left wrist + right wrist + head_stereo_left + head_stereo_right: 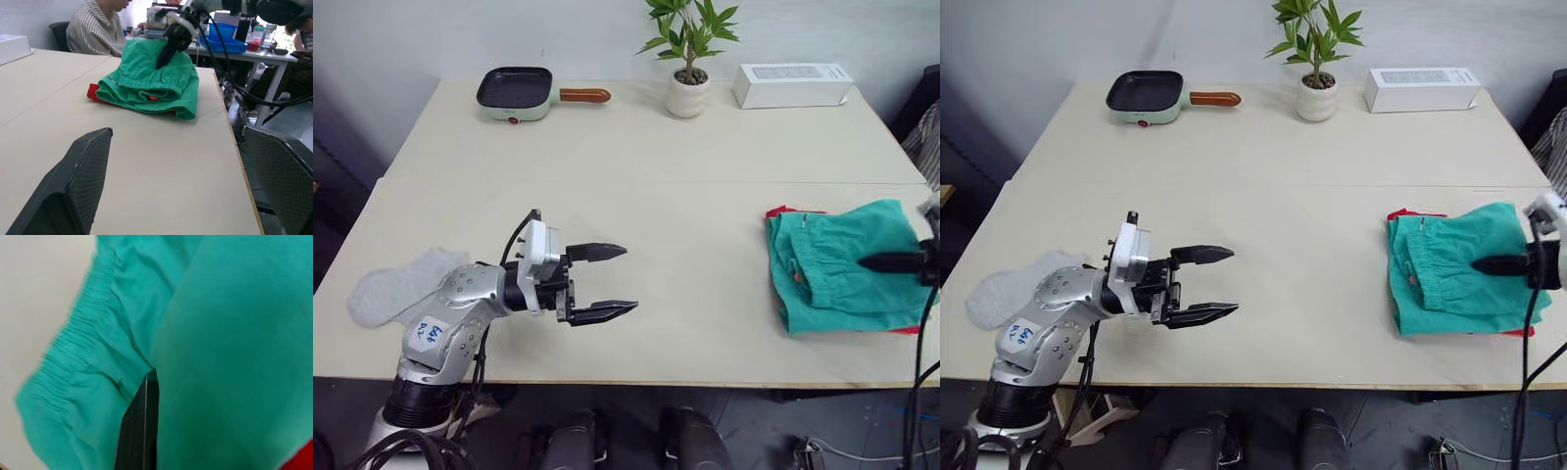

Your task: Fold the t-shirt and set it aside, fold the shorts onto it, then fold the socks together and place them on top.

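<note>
The left claw (612, 282) hovers released over the bare tabletop (685, 176), fingers spread wide. Behind its arm lie the grey socks (396, 286). Well ahead of it, the folded shorts (842, 264) lie on the red t-shirt (781, 211). The right claw (876, 262) moves swiftly, clenched, at the shorts, its fingers pressed together against the teal cloth.

Black pincer (139, 428) tip against teal shorts (220, 333), red t-shirt (301, 458) corner.

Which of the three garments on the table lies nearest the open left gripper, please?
The socks, the grey knit beside the left gripper; the shorts and t-shirt are stacked under the right gripper.
</note>
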